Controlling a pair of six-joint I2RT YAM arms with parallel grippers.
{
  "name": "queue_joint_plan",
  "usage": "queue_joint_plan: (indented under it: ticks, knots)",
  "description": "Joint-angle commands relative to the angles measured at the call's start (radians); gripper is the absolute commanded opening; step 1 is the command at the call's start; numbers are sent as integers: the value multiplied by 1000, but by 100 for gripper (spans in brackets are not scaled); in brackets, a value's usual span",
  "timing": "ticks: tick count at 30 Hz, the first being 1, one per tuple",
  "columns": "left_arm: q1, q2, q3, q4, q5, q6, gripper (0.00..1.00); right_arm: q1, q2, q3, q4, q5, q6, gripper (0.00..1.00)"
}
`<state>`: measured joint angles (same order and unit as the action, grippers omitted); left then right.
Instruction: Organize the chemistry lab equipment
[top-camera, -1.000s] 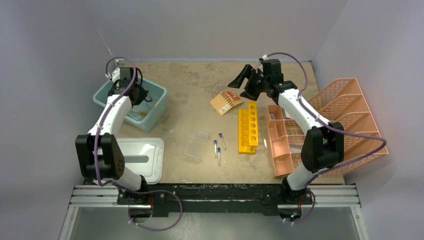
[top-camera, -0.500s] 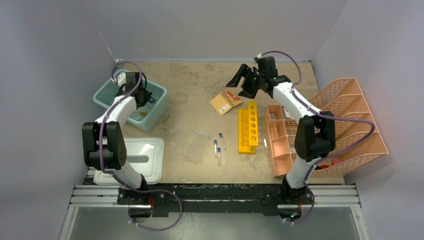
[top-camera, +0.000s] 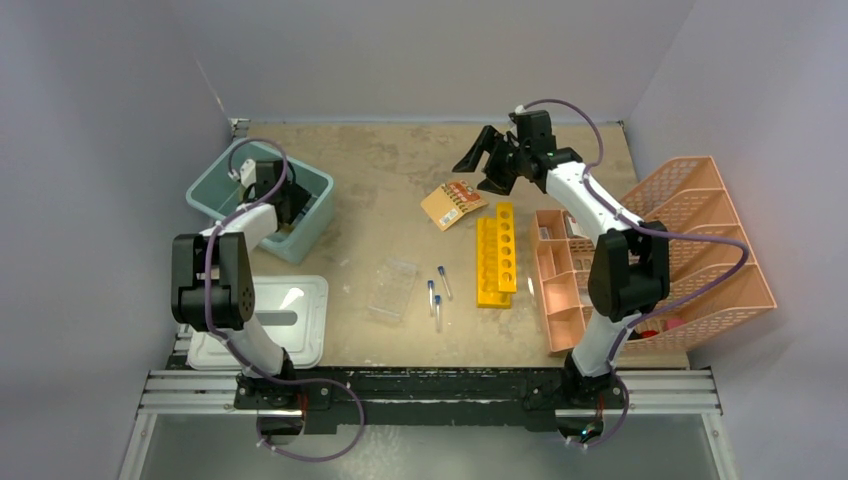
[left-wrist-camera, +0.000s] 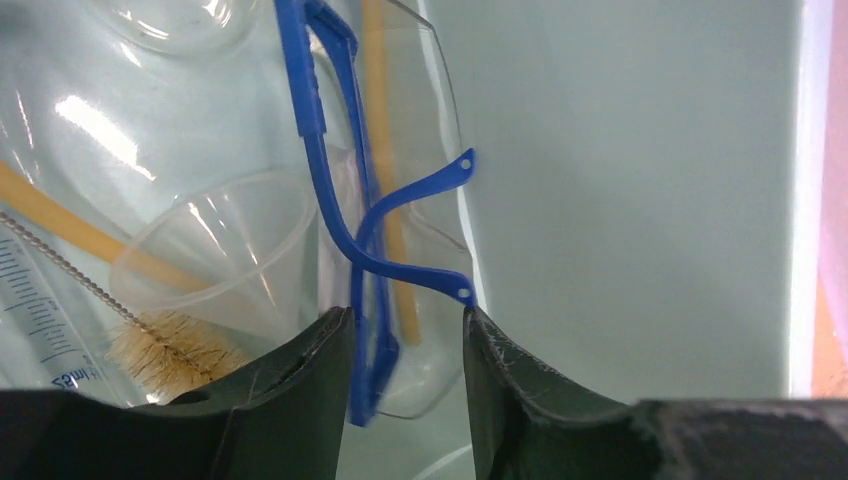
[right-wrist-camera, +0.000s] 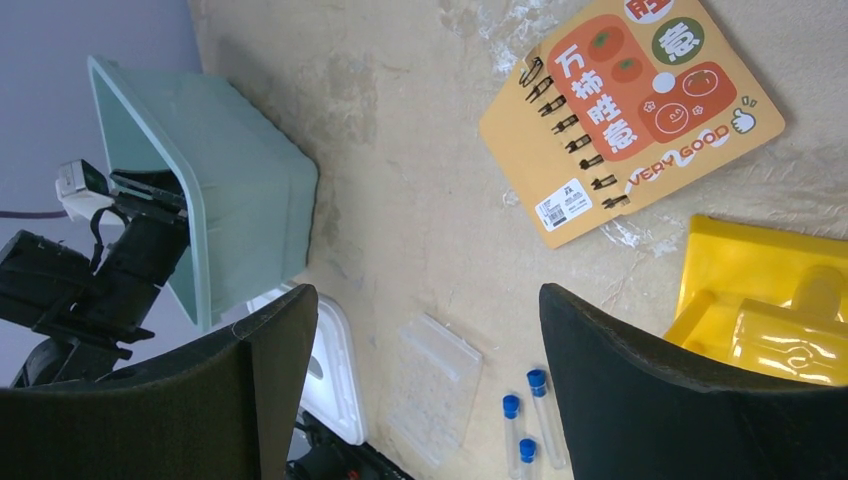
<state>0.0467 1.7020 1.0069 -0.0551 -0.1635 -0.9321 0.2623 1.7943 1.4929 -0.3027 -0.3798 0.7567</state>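
In the bin (left-wrist-camera: 620, 200) the left gripper (left-wrist-camera: 405, 320) has its jaws parted either side of the goggles' (left-wrist-camera: 310, 100) blue arm, near the brush (left-wrist-camera: 175, 350), while the right gripper (right-wrist-camera: 430, 300) gapes near the notebook (right-wrist-camera: 630, 110), tubes (top-camera: 438, 292) lying between clear rack (top-camera: 392, 287) and yellow racks (top-camera: 495, 255).

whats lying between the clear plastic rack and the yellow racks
Three small blue-capped tubes lie loose between the clear plastic rack and the yellow racks, seen in the top external view.

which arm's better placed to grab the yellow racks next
Right: the right gripper hangs open just beyond the yellow racks; the left gripper is down in the teal bin, straddling safety glasses.
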Motion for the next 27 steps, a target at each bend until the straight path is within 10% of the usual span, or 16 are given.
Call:
queue_joint_plan:
  ticks: [1,15,27]
  knots:
    - [11,-44,62,-34,-11,-13,48,-2,-14,45,-3,9,-21,83]
    - [12,-262,200,-314,-111,8,66,-2,-67,27,-14,53,-67,81]
    - [-111,-431,215,-178,294,256,67,1,-213,-14,-145,394,-320,80]
